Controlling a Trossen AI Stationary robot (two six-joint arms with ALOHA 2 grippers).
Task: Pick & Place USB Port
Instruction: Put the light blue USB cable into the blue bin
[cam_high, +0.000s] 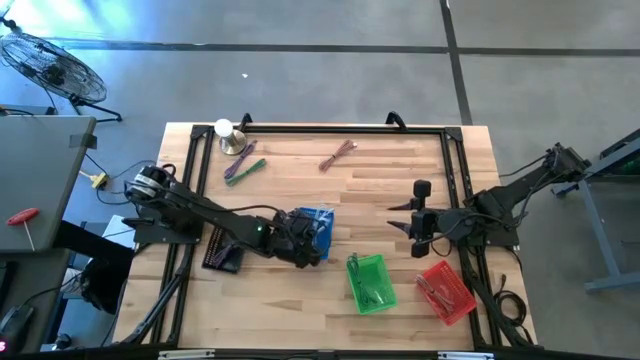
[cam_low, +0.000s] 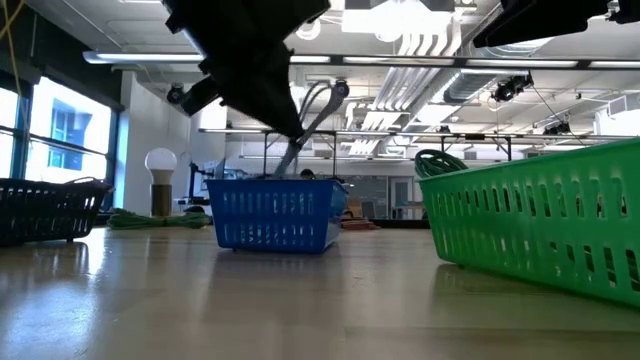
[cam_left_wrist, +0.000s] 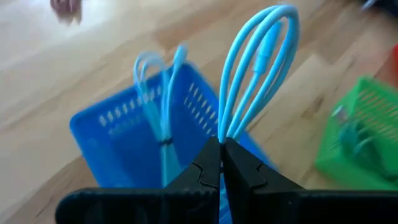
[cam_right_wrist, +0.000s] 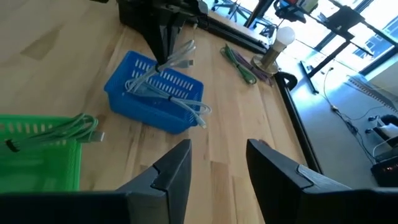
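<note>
While the left gripper (cam_left_wrist: 221, 163) is hovering over the blue basket (cam_high: 316, 229) near the table's middle, its fingers are clenching a looped light blue cable (cam_left_wrist: 258, 68), pinched at the loop's base with the jaws pressed together. Loop is sticking up and away from the fingertips, clear above the basket rim. Low view is showing the same cable (cam_low: 312, 118) hanging from the dark gripper just over the blue basket (cam_low: 272, 215), its lower end dipping toward the inside. More pale cables (cam_right_wrist: 163, 92) are lying in the blue basket (cam_right_wrist: 152, 93), one end spilling over the rim; another bundled loop (cam_left_wrist: 163, 102) is standing inside it in the left wrist view.

Right gripper (cam_right_wrist: 217, 163) is waiting well apart on the right side of the table, fingers spread, grasping nothing.

Green basket (cam_high: 370, 282) is sitting just right of the blue one, toward the near edge, holding a green cable (cam_right_wrist: 71, 129). Red basket (cam_high: 445, 291) is sitting further right, near the table's right rail. Black basket (cam_high: 222, 252) is lying on the left under the left arm. Green‑purple cable bundle (cam_high: 243, 168) and a reddish cable (cam_high: 338, 155) are lying on the far part of the wooden table (cam_high: 300, 320), with a light bulb on a stand (cam_high: 227, 134) at the far left corner.
</note>
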